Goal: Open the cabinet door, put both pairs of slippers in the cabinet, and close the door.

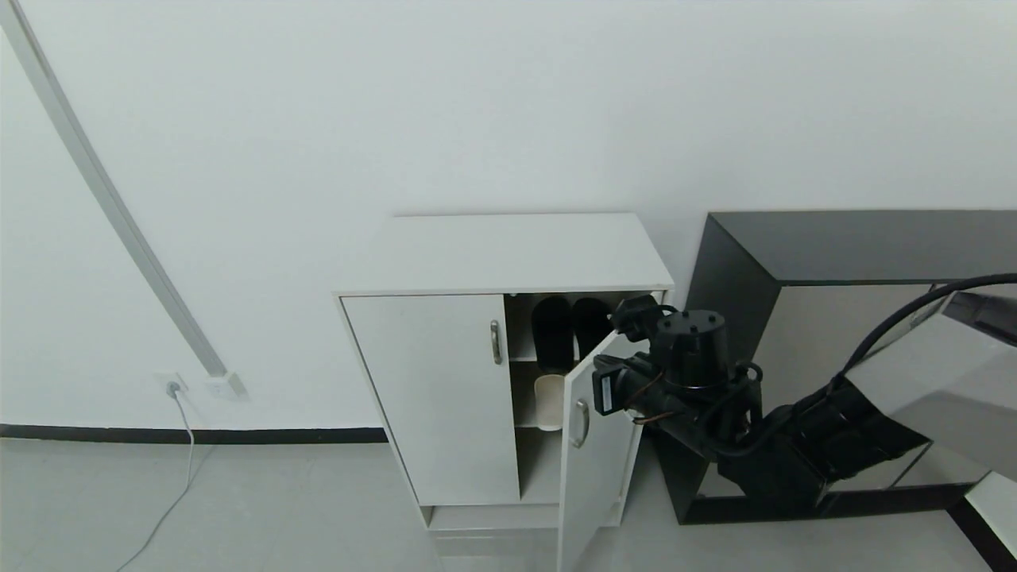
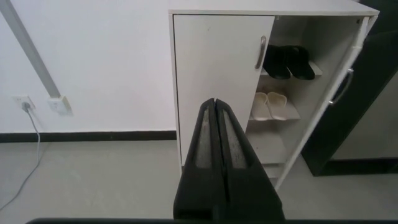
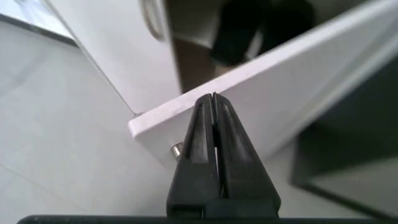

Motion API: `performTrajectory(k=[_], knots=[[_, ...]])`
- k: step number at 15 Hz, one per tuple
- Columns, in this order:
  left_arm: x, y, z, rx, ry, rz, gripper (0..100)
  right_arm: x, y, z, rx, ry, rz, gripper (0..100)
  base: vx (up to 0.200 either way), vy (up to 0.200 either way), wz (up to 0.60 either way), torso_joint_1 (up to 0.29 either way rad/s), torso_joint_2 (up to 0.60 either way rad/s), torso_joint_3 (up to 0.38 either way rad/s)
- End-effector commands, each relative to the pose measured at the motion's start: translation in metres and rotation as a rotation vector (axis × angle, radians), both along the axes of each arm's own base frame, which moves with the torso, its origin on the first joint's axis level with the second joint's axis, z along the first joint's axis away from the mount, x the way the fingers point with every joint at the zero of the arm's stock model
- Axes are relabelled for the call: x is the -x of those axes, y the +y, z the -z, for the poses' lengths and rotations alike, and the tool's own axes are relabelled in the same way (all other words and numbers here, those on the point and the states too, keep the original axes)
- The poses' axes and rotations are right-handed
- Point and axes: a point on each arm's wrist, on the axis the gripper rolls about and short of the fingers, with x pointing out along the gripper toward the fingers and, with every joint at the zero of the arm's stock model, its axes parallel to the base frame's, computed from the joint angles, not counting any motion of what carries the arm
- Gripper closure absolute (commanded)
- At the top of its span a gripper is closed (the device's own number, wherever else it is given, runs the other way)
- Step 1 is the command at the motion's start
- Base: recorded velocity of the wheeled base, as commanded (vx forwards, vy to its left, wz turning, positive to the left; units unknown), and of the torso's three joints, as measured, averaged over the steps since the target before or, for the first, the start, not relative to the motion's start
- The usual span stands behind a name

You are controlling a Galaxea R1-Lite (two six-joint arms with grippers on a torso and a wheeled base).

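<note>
As viewed from the head, shows a white cabinet (image 1: 508, 250) against a white wall, left door (image 1: 433, 397) shut, right door (image 1: 600, 477) standing partly open. Puts the right gripper (image 1: 630, 314) at the top edge of that open door. Just past its fingers, inside the cabinet: black slippers (image 1: 572, 330) on the top shelf, pale slippers (image 1: 548, 401) one shelf lower. Behind the gripper, away from the opening: a dark cabinet (image 1: 834, 246). Far off on the opposite side of the fingers, low on the wall: a socket (image 1: 171, 387) with a grey cable trailing down to the floor.

As viewed from the left wrist, shows the left gripper (image 2: 215, 102) with fingers pressed flat together, gripping nothing, well apart from the cabinet (image 2: 261, 7). Straight beyond the fingertips: the shut left door (image 2: 217, 56). Off to one side of the fingertips, through the opening: black slippers (image 2: 289, 61) on the upper shelf, pale slippers (image 2: 273, 106) side by side on the shelf beneath.

As viewed from the right wrist, shows the right gripper (image 3: 213, 98) clenched, fingers closed against each other with nothing between, tips right at the top edge of the open right door (image 3: 280, 93). Beyond the tips, blurred: black slippers (image 3: 255, 25). Hard to tell any actual contact between tips and edge.
</note>
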Motion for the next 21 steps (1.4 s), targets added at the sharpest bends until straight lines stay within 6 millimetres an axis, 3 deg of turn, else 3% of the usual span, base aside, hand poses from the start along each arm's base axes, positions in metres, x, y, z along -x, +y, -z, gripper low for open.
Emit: performTrajectory(k=[1, 4, 9, 17, 21], knots=[[0.0, 0.0, 0.0, 0.001, -0.001, 0.0, 100, -0.006, 0.0, 0.011, -0.049, -0.002, -0.038, 100, 0.0, 0.0, 0.0, 0.0, 0.0, 0.0], [0.0, 0.0, 0.0, 0.001, -0.001, -0.002, 100, -0.001, -0.009, 0.01, -0.136, -0.023, -0.068, 100, 0.0, 0.0, 0.0, 0.0, 0.0, 0.0], [0.0, 0.0, 0.0, -0.001, -0.001, 0.002, 100, 0.027, -0.027, 0.028, -0.138, 0.006, -0.202, 100, 0.0, 0.0, 0.0, 0.0, 0.0, 0.0], [0.0, 0.0, 0.0, -0.001, -0.001, 0.0, 100, 0.068, -0.041, 0.054, -0.079, 0.084, -0.338, 100, 0.2, 0.0, 0.0, 0.002, 0.0, 0.005], [0.0, 0.0, 0.0, -0.001, -0.001, -0.002, 100, 0.068, -0.039, 0.054, -0.089, 0.07, -0.345, 100, 0.15, 0.0, 0.0, 0.001, 0.0, 0.002]])
